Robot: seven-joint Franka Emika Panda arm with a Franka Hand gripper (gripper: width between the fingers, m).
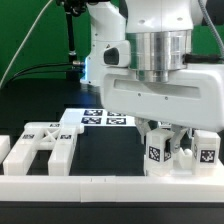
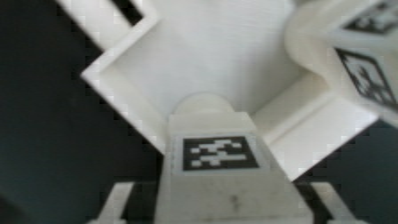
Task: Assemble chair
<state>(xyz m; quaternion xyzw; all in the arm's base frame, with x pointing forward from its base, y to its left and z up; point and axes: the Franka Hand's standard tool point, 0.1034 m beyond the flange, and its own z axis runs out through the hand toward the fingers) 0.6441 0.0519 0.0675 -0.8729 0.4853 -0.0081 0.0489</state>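
Black worktop (image 1: 110,150), green backdrop. We find the claw (image 1: 170,146) astride a tagged chair part (image 2: 217,150) at the exterior view's right (whether clamped, we cannot tell). Step: grasping. Next move calls for firm closure, then carriage toward the slotted frame (image 1: 45,145).

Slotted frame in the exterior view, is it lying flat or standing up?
Lying flat: the slotted frame sits low, its broad slotted face turned up.

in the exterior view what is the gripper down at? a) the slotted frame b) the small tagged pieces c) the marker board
b, the gripper is low among the small tagged pieces, with the slotted frame and the marker board apart from it toward the exterior view's left
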